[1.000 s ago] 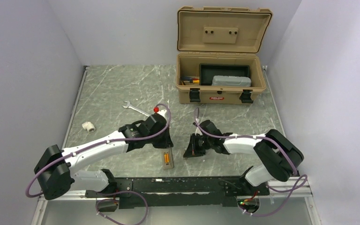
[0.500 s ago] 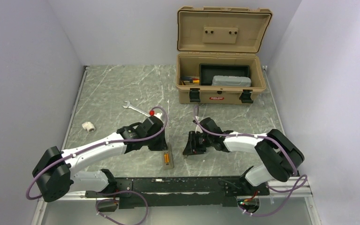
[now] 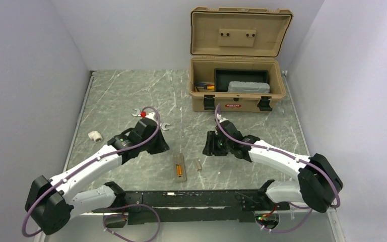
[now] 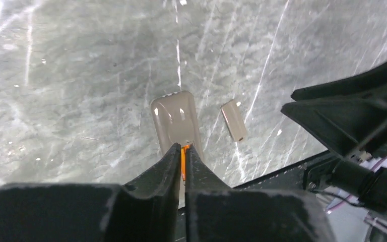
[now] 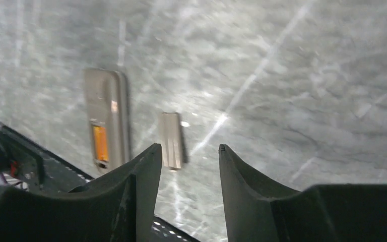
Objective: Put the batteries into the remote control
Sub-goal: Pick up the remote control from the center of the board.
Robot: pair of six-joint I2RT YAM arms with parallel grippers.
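The remote control [image 3: 179, 162] lies back-up on the table near the front edge, and orange batteries [image 3: 181, 171] show in its bay. Beside it on the right lies a small tan cover [image 3: 198, 165]. My left gripper [image 3: 162, 148] hovers up-left of the remote, its jaws together apart from a hairline slit. In the left wrist view this gripper [image 4: 182, 147] holds nothing, and the remote [image 4: 173, 117] shows beyond it. My right gripper [image 3: 208, 149] stands open and empty, up-right of the cover. The right wrist view shows the gripper [image 5: 188, 147], the remote [image 5: 105, 103], a battery [image 5: 100, 142] and the cover [image 5: 171, 137].
An open tan toolbox [image 3: 238, 102] stands at the back right with tools inside. A silver wrench [image 3: 136, 112] lies partly under my left arm. A white plastic fitting [image 3: 95, 135] sits at the left. The black base rail [image 3: 181, 199] runs along the front edge.
My left gripper has pulled back up-left from the remote. My right gripper has opened and drawn back, and the tan cover now lies on the table beside the remote.
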